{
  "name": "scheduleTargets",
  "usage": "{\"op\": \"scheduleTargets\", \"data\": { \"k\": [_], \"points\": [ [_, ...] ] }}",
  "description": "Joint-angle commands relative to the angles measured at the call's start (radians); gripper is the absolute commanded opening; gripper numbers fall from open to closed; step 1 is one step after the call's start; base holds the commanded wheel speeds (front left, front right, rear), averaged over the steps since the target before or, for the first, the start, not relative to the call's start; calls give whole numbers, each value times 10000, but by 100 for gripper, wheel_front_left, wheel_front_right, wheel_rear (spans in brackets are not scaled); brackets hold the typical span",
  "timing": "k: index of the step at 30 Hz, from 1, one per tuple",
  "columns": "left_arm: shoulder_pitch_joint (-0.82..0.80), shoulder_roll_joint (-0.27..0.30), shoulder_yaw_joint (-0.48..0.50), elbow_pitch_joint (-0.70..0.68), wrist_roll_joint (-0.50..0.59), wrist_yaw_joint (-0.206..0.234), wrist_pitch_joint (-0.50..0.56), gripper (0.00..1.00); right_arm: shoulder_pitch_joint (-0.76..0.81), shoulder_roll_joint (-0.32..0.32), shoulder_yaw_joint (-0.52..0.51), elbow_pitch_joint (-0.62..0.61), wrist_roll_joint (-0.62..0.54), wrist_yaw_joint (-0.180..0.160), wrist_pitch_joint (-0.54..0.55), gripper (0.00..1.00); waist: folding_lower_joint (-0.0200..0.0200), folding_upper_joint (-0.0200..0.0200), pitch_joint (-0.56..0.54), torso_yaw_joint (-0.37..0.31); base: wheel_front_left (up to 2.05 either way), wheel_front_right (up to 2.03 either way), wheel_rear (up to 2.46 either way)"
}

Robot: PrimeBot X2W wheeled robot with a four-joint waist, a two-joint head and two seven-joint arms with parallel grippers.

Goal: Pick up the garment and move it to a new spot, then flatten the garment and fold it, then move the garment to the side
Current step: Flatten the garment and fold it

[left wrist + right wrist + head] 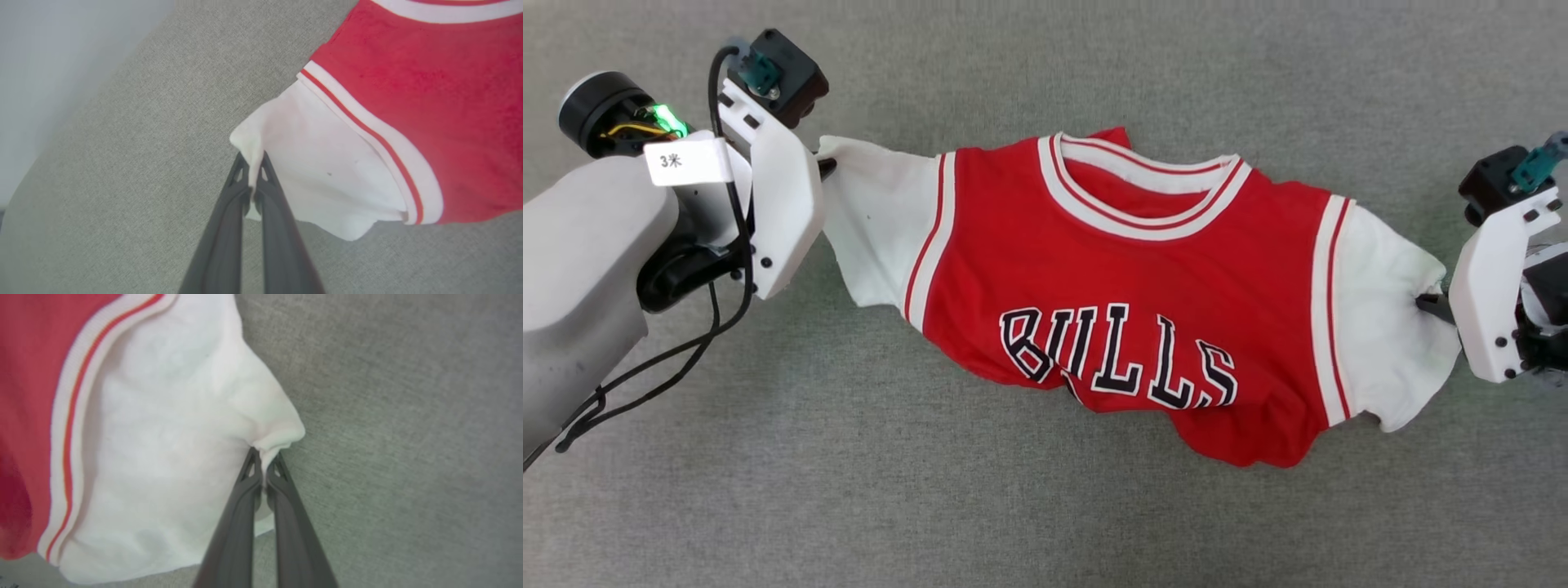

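Mat [1045, 523]: garment [1127, 269] gripped between end effectors [254, 163] [265, 459].

The grey surface [866, 490] offers a wide open strip nearer the robot and another beyond the garment [1127, 269]; the garment itself lies stretched across the middle, blocking any straight pass from near to far; its left end is taken by the left gripper [827, 168], fingers pinched on the white sleeve; its right end likewise by the right gripper [1427, 304]; the pale left forearm [580, 269] and a loose black cable [713, 90] crowd the left side.
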Motion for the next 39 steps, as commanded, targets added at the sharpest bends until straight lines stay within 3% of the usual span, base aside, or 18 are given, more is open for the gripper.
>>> {"op": "scheduleTargets", "data": {
  "k": [1,11,22,25,31,39],
  "points": [
    [95,-57,37,-24,5,-32,-238,0,-92,-77,340,-47,73,26,-328,0,0,0,-455,-68,0,0,0],
    [23,195,291,-499,281,75,-1473,0,-561,-1186,586,-809,238,13,-2760,0,0,0,-1929,-122,0,0,0],
    [-572,224,923,-1276,534,685,-2356,0,-1204,-1557,-250,-1214,-275,13,-4835,0,0,0,-2872,-140,0,0,0],
    [-990,118,1230,-1363,521,835,-2491,0,-1712,-1172,-916,-1145,-1007,14,-5272,0,0,0,-2998,-126,0,0,0],
    [-1917,-206,1661,-1012,540,807,-2602,0,-2820,-729,-1549,-1098,-2150,13,-4960,0,0,0,-2768,-33,0,0,0],
    [-3558,-1001,2133,108,795,607,-2810,0,-5180,-165,-1558,-362,-3386,13,-4586,0,0,0,-1671,45,0,0,0]
  ]
}}
